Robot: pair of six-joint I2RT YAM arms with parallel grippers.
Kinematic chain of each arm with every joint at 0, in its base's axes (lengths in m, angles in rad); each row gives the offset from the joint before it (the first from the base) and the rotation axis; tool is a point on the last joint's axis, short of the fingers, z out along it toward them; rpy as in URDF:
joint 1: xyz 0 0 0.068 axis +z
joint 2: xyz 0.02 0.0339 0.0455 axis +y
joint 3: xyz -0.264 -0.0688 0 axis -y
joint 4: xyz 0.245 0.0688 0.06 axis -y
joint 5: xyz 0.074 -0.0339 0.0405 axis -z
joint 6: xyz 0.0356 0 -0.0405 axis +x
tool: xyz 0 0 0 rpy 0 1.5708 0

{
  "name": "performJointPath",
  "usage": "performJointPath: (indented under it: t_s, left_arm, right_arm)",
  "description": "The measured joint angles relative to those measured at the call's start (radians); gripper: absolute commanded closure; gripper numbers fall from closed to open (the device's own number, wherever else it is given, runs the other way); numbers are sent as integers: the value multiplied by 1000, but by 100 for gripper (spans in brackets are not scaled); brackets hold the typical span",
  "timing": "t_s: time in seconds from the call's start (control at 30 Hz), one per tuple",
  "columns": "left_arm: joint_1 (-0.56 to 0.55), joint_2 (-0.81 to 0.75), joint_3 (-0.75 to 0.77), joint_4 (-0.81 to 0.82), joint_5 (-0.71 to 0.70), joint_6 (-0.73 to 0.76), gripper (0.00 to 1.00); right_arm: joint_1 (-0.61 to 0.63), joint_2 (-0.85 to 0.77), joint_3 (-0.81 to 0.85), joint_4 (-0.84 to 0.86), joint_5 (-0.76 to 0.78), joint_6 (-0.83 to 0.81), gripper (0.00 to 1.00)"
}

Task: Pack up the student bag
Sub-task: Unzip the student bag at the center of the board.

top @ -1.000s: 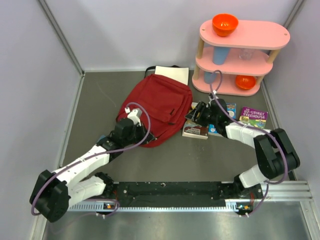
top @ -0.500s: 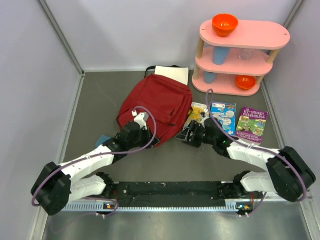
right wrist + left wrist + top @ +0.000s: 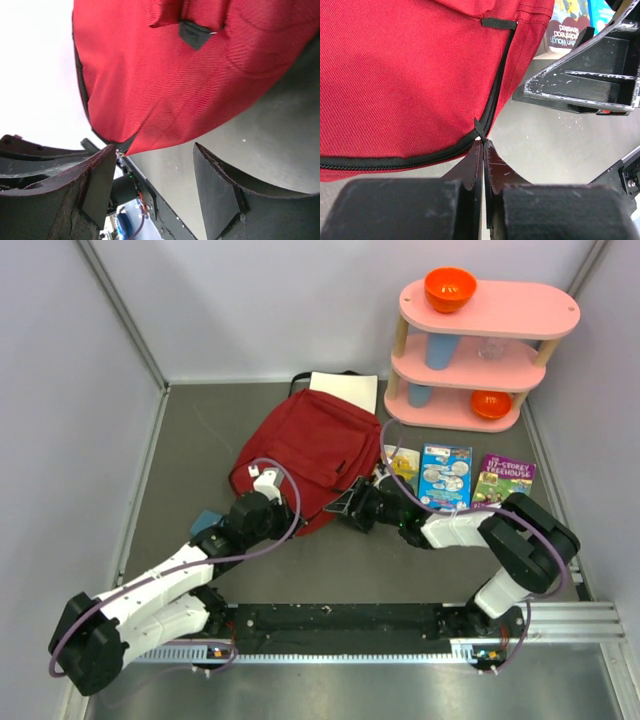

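The student bag (image 3: pixel 312 452), dark red with black zippers, lies flat at the middle of the table. My left gripper (image 3: pixel 287 520) is at its near edge. In the left wrist view the gripper (image 3: pixel 483 143) is shut on the bag's black zipper pull (image 3: pixel 480 131), at the bend of the zipper (image 3: pixel 496 95). My right gripper (image 3: pixel 347 508) reaches in from the right, just right of the same near corner. Its fingers (image 3: pixel 100 185) stand open with grey table between them, and the bag's red fabric (image 3: pixel 200 75) hangs just beyond the tips.
A pink three-tier shelf (image 3: pixel 485 350) with orange bowls and a blue cup stands back right. Two picture books (image 3: pixel 446 475) (image 3: pixel 506 478) and a yellow book (image 3: pixel 401 462) lie right of the bag. A white sheet (image 3: pixel 345 390) sits behind the bag. Another book (image 3: pixel 567 30) shows past the bag's edge.
My right gripper has swung left from over the books to the bag's near corner, its jaws a little wider. The left gripper stayed shut and shifted slightly along the bag's edge.
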Motion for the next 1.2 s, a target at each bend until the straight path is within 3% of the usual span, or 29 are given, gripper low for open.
performJointPath:
  t_s: [0.2,0.3,0.43,0.5,0.57,0.73,0.9,0.93,0.97,1.0,1.07,1.2]
  left_arm:
    - [0,-25,-22,-13,-9,0,100]
    - [0,-39,-25,-18,-2,2,100]
    - [0,-57,-25,-48,-4,25,100]
    - [0,-71,-25,-70,-7,39,100]
    - [0,-90,-25,-87,-8,51,100]
    - [0,-137,-25,-113,-33,57,100]
    - [0,-173,-25,-119,-42,53,100]
    - [-1,-177,-25,-119,-42,52,100]
    - [-1,-181,-25,-116,-41,50,100]
    - [-1,-182,-25,-112,-40,49,100]
    - [-1,-181,-25,-109,-39,48,100]
    - [0,-165,-24,-104,-24,45,100]
  right_arm:
    - [31,28,27,40,11,29,42]
    - [35,80,50,88,6,44,62]
    - [35,152,59,150,-13,56,69]
    - [35,164,65,154,-24,56,90]
    - [35,167,67,163,-31,51,100]
    - [34,142,67,140,-30,3,100]
    - [29,-2,99,-32,17,-118,100]
    - [29,-39,105,-61,33,-143,89]
    - [28,-62,106,-76,41,-159,56]
    - [27,-85,112,-97,48,-177,43]
    - [26,-96,117,-110,50,-188,31]
    - [30,-78,90,-82,32,-154,27]
